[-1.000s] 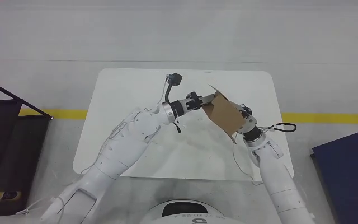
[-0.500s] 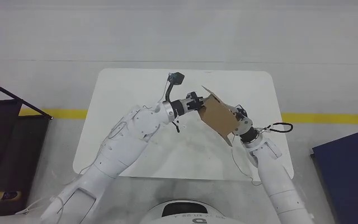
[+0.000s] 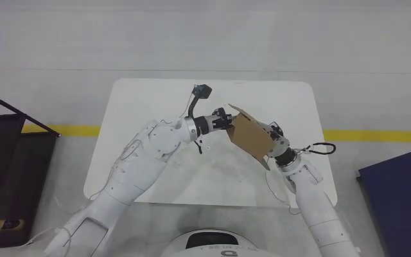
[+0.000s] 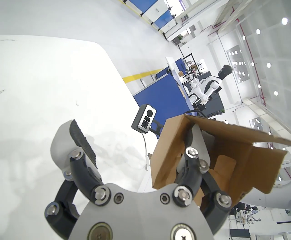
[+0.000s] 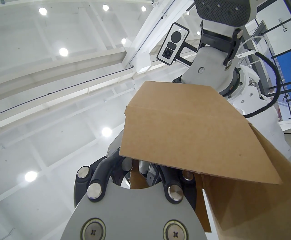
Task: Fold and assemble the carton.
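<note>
The brown carton (image 3: pixel 252 133) is hanging in the air above the right half of the bench (image 3: pixel 154 115), tilted and partly opened, and it is sitting between the two hands. The right hand (image 3: pixel 276 137) is gripping it from the near right side. In the right wrist view the carton (image 5: pixel 181 127) is lying directly over this hand (image 5: pixel 138 169), and a strip of cardboard is running down between the finger links. The hand is looking clamped together on that flap, though the tips themselves are hiding behind the board. The left hand (image 3: pixel 225 119) is meeting the carton at its far left corner. In the left wrist view this hand (image 4: pixel 134 129) is standing wide apart. One finger (image 4: pixel 195 145) is reaching inside the open end of the carton (image 4: pixel 168 154) and lying against the inner face of a wall. The other finger (image 4: pixel 77 141) is hanging free over the bare white bench (image 4: pixel 45 79), well apart from the cardboard. The carton's open end is facing the left hand, with a folded inner flap showing inside. In the right wrist view, one ribbed pad (image 5: pixel 221 9) of the left hand is showing beyond the carton's far edge, and the left arm's wrist camera (image 5: pixel 174 44) is sticking out beside it.
</note>
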